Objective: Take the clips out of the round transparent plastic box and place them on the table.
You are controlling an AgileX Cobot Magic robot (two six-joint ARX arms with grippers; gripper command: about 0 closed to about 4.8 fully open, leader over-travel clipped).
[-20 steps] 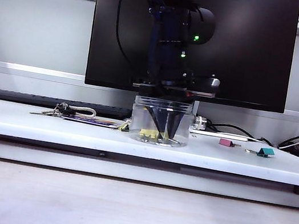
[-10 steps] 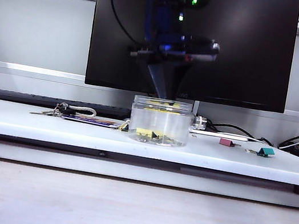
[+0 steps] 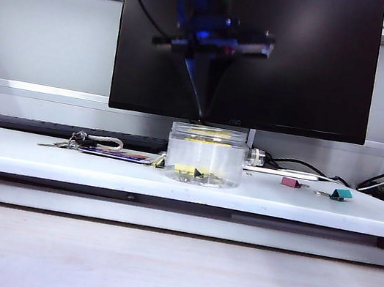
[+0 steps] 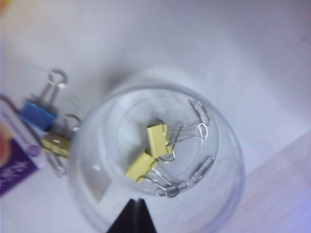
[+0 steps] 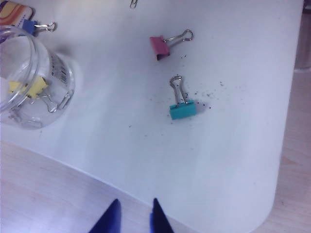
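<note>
The left claw (image 3: 202,112) hangs directly above the round clear box (image 3: 205,155), a little over its rim, with its two black fingers pressed together into one point. In the left wrist view the same claw (image 4: 132,217) shows only that joined black tip, and nothing is visible between the fingers, so I judge it is clenched on nothing.

Straight under this claw, on the floor of the box (image 4: 160,160), two yellow clips (image 4: 149,153) lie touching each other, with their silver wire handles spread beside them. These two are not yet taken out.

Outside the box, a blue clip (image 4: 40,112) and another yellowish clip (image 4: 56,145) lie on the table (image 3: 40,158) just beside the box wall, next to a purple card (image 4: 14,160).

The right claw (image 5: 132,216) is high over the table, well apart from the box, and its two blue fingers stand a little apart with nothing between them. Ahead of it lie a pink clip (image 5: 160,47) and a teal clip (image 5: 183,109), both flat on the table and near each other.

My judgement: the task is partly done. The pink clip is already on the table, and perhaps the yellowish one by the box also. Two yellow clips are left inside. The left claw seems to have no clip, so another try at the box is probably needed.
</note>
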